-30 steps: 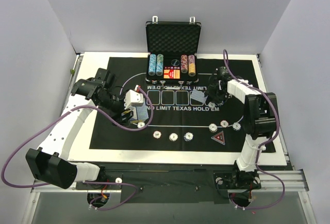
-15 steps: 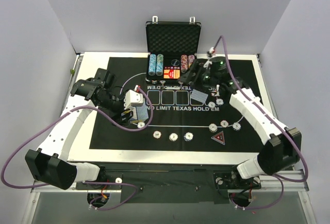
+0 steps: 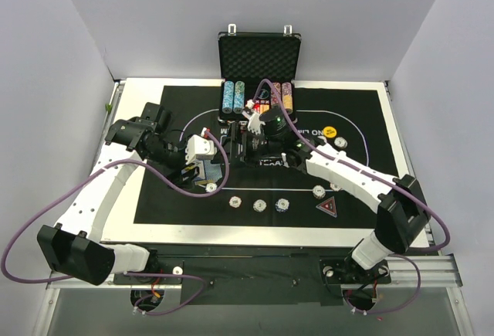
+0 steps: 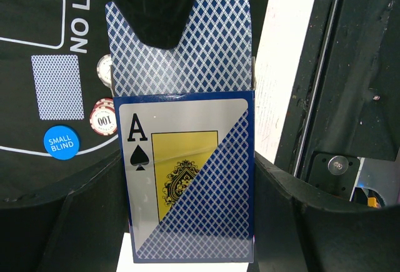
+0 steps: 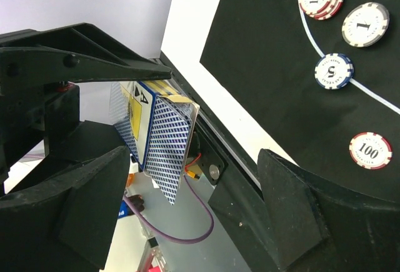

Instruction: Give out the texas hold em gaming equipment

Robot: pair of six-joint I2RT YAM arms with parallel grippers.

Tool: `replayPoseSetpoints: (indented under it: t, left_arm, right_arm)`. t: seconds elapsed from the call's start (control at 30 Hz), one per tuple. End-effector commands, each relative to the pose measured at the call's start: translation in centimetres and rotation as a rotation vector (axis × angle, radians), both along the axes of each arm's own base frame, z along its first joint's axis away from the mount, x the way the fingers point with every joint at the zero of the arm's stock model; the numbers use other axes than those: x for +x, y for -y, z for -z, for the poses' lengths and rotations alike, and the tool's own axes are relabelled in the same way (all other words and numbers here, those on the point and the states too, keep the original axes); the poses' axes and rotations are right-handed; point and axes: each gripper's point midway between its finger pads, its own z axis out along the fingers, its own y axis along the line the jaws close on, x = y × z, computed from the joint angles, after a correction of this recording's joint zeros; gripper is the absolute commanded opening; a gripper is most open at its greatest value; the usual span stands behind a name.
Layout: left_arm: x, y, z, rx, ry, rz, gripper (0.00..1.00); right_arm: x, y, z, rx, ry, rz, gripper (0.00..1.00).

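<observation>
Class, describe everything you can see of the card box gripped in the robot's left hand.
The card box looks like glossy printed cardboard. Its silver front shows an ace of spades and a yellow panel, cut diagonally by a blue diamond pattern. Above its open top stands a blue-patterned piece, either a flap or a card; it is hard to tell which. The left hand clamps its two sides and holds it raised off the table. The right hand is close and open, not touching it.

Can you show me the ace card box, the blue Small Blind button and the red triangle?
Ace card box (image 4: 187, 184), left wrist view, middle of its front.
Small Blind button (image 4: 62, 142), left wrist view, on its lettering.
Red triangle (image 3: 328, 207), top view, its centre.
</observation>
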Motion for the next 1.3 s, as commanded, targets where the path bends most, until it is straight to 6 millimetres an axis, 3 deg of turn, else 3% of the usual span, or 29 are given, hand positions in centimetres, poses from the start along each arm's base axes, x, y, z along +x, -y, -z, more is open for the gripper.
replayPoseSetpoints:
  t: [0.0, 0.23, 0.5, 0.9, 1.27]
  left_arm:
    - [0.2, 1.0, -2.1, -0.062, 0.059, 0.018, 0.04]
    - [0.4, 1.2, -2.0, -0.068, 0.053, 0.017, 0.04]
    - [0.9, 1.6, -2.4, -0.087, 0.057, 0.012, 0.04]
    - [1.0, 1.8, -3.1, -0.106, 0.073, 0.009, 0.04]
    - [0.8, 1.8, -2.7, -0.105, 0.074, 0.011, 0.04]
  right_arm:
    - [-0.9, -1.7, -2.0, 0.057, 0.036, -0.075, 0.78]
    - [-1.4, -2.2, -1.0, 0.055, 0.002, -0.078, 0.68]
    - [-1.9, -2.2, -0.8, 0.061, -0.011, -0.09, 0.46]
    - [-1.9, 0.2, 0.3, 0.034, -0.023, -0.046, 0.41]
    - [-1.4, 1.3, -1.7, 0.079, -0.008, -0.009, 0.3]
